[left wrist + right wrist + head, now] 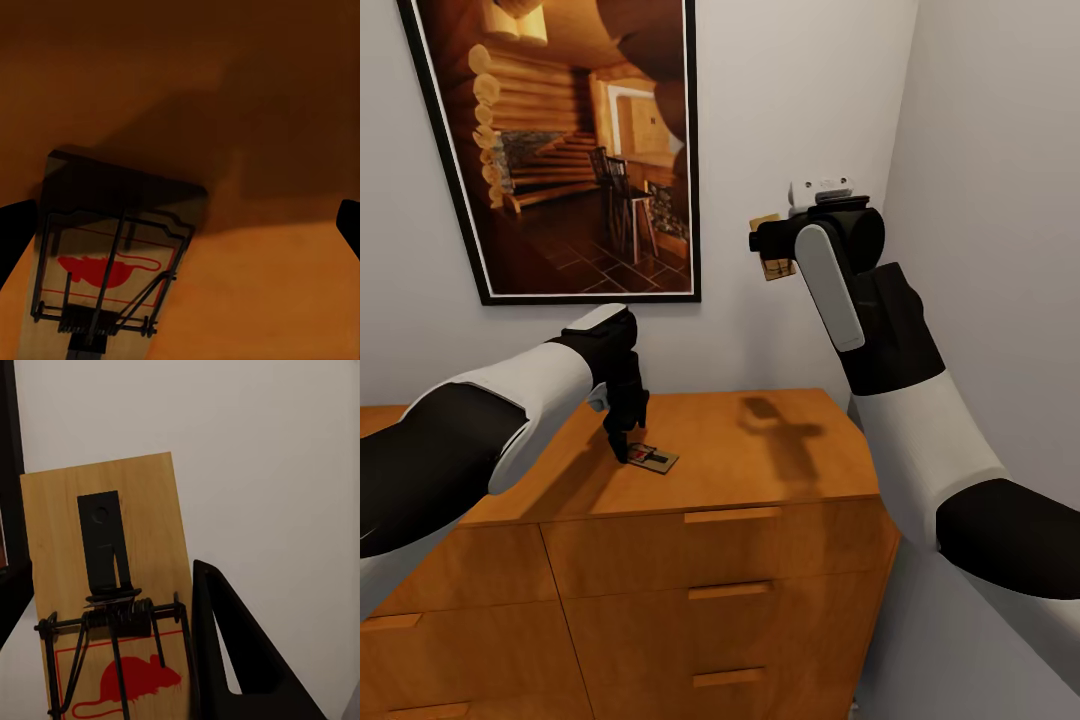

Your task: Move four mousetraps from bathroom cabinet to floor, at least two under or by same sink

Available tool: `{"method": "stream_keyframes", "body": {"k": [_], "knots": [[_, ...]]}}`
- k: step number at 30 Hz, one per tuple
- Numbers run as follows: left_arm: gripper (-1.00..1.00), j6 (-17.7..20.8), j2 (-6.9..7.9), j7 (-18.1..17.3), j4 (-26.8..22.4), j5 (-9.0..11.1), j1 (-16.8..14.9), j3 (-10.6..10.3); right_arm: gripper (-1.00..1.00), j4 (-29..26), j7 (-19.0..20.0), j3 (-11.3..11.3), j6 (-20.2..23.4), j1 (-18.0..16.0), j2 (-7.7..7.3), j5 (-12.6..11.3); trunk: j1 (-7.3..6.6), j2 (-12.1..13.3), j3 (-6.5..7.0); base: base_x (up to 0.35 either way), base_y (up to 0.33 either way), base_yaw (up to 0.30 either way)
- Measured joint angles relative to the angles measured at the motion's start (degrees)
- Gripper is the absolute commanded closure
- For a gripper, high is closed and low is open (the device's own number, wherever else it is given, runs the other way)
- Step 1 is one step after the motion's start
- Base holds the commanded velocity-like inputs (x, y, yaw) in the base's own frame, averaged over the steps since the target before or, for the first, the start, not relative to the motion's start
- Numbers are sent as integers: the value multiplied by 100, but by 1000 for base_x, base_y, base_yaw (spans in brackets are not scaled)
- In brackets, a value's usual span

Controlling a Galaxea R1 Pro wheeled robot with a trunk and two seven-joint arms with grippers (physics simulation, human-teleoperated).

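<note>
Our left gripper [628, 452], jaws wide, straddles a tan wooden mousetrap [653, 459] mid-top of the orange-brown wooden cabinet [780, 455]; closing off-centre could skid it. Our right gripper [768, 243] pinches another mousetrap [112, 607], which may slip.

The cabinet [760, 470] looks like smooth orange-brown wood with a satin sheen, its grain faint. Each mousetrap [105, 585] is a pale, finely grained wooden board with dark matt wire and a printed red mouse; one [653, 459] lies on the cabinet top. The arms' shells look like smooth white and black plastic, the wall [790, 100] matt
</note>
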Motion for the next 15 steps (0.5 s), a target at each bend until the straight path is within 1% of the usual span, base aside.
{"method": "stream_keyframes", "body": {"k": [15], "knots": [[-100,-7,-3,-51,-50,-4,17,-5,100,0,6,5,0,3,0,5,0,0,0,0,0,0]]}}
